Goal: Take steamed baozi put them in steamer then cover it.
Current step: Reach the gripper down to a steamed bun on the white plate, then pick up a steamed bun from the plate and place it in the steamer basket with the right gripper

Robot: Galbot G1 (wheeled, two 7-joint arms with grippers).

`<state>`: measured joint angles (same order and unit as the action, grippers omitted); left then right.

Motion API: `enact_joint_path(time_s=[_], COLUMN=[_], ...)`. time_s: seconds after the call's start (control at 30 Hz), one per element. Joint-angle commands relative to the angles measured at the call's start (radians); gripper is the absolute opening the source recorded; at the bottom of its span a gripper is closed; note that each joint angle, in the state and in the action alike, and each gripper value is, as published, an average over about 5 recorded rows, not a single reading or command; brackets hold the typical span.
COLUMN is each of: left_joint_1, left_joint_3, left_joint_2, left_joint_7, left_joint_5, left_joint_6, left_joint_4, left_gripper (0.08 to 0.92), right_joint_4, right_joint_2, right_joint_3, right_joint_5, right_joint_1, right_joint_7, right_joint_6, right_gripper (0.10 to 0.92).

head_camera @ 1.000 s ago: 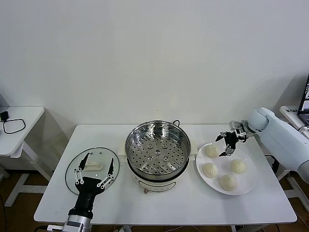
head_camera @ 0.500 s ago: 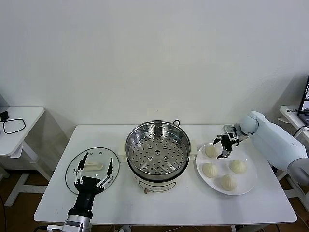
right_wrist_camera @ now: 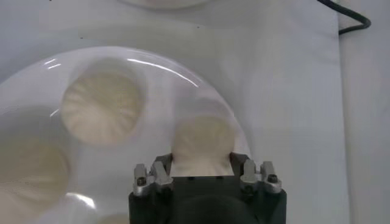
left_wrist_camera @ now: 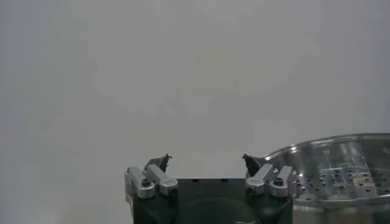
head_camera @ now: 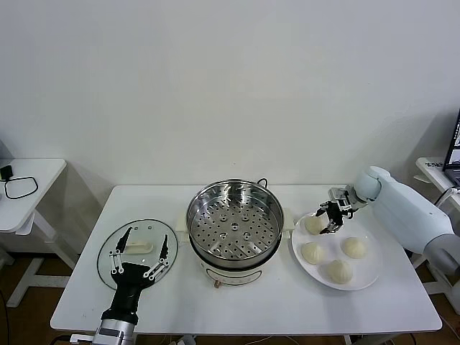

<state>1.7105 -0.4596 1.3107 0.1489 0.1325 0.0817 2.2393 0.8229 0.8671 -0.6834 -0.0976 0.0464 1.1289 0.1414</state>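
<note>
Right gripper [head_camera: 330, 218] pinches a steamed baozi [right_wrist_camera: 203, 146] at the plate's [head_camera: 368, 271] far-left rim (left gripper [head_camera: 140, 251] spread over the cover [head_camera: 106, 255])

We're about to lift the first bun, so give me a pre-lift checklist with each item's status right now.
1. Right gripper on a bun: ok. It sits at the baozi nearest the steamer, jaws on both its sides.
2. Grip firm: cannot tell. The jaws flank the bun, but contact is not clearly shown.
3. Steamer ready to receive: ok. Uncovered, perforated tray bare.
4. Other three buns on the plate: ok, apart from the gripped one.
5. Cover out of the way: ok. It lies flat on the table on the steamer's other side.
6. Left gripper clear of the route: ok. It is over the cover, jaws open.
</note>
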Motion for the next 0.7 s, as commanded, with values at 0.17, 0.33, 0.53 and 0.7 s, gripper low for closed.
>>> enact_joint_path(time_s=[0.17, 0.33, 0.53, 0.7], left_joint_1=[-0.004, -0.001, 0.005, 0.009], left_joint_3=[0.010, 0.011, 0.008, 0.007], left_joint_2=[-0.002, -0.006, -0.005, -0.003], left_joint_7=[0.000, 0.002, 0.004, 0.006], left_joint_5=[-0.001, -0.003, -0.005, -0.006], left_joint_6=[-0.001, 0.001, 0.004, 0.005], left_joint_4=[0.009, 0.018, 0.025, 0.030], left_gripper=[0.823, 0.823, 0.823, 0.823], right_joint_4=[0.326, 0.410, 0.486, 0.504], right_joint_2=[-0.096, -0.025, 0.082, 0.178], right_joint_3=[-0.216, -0.302, -0.373, -0.406], right_joint_5=[0.067, 0.085, 0.097, 0.036], right_joint_1=[0.380, 0.553, 0.621, 0.582], right_joint_7=[0.115, 0.137, 0.143, 0.144], right_joint_6=[0.223, 0.327, 0.396, 0.415], right_gripper=[0.656, 0.660, 0.650, 0.638])
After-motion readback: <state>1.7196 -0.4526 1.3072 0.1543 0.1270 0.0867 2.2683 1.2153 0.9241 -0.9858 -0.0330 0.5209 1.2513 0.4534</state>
